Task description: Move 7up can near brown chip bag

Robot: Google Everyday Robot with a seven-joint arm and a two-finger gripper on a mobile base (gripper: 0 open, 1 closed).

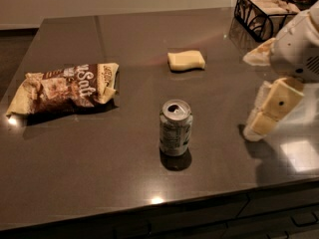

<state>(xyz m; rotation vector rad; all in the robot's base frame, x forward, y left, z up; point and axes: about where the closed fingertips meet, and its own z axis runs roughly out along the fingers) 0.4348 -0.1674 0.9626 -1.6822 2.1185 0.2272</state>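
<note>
Largest by far: a dark, glossy surface (99,158), stretching from the near edge back to a pale wall, with small light glints near the front and a bright patch at the right.

Next, at the right edge, a white robot arm (299,44) reaching in from above and ending in the gripper (255,127). Pale yellow tips pointing down and to the left, well above the surface, just beside a dark shadow. Well apart from the can, off to its right. Open or closed: fully open.

On the left side, the brown chip bag (65,88), lying flat and crinkled, brown with pale yellow ends and big white lettering.

In the far right corner, a black wire basket (249,14) with pale packets inside.

Near the middle, toward the front, the 7up can (175,128): upright, silvery-white and green, shiny top with an open tab hole, small shadow at its base. Right of the bag and nearer the front edge, not touching it, a stretch of surface between the two.

Smallest, behind the can toward the back: a pale yellow sponge-like block (186,60), lying flat.
</note>
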